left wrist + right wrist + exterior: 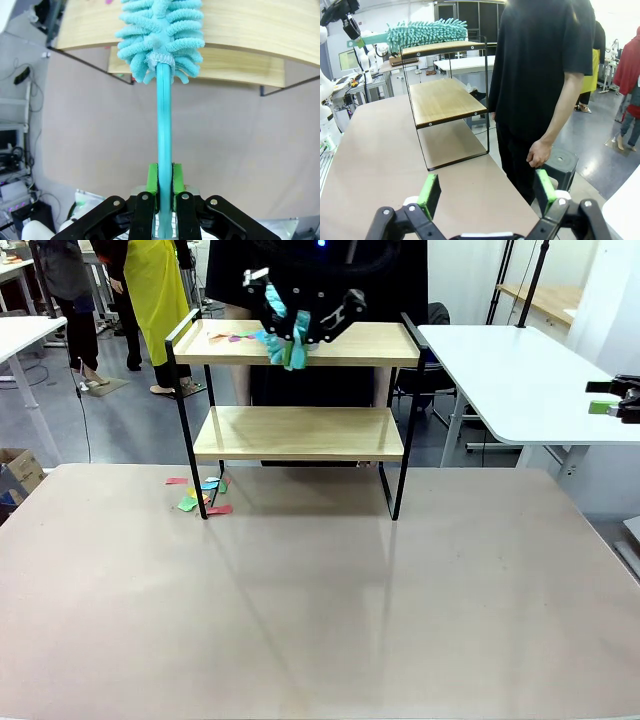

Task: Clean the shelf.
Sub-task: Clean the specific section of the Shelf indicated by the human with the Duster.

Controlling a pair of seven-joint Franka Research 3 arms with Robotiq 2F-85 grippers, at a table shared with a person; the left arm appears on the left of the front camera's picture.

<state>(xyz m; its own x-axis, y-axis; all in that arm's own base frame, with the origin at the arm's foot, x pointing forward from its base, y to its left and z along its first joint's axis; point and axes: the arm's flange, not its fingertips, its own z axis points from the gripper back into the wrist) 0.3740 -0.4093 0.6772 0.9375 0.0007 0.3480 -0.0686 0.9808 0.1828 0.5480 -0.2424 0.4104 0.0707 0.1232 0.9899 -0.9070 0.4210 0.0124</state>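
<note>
Shelf: small two-tier rack of light wooden boards in a thin black metal frame (300,435), stood at the far edge of the beige table (320,620), about mid-width.
Left gripper (165,177): clamped on the thin handle of the fluffy turquoise microfibre duster (161,35), head laid across the top board's front edge.
Right gripper (487,192): spread wide, nothing held, out by the table's right edge.
Debris: coloured paper scraps (232,336) lay toward the top board's left end; a second scatter of scraps (200,495) by the rack's front left foot.
Technique: probably best swept flat and light, leftward then off the open front edge, since the raised side rail would trap scraps.
Risk: light rack, likely easy to shove.
</note>
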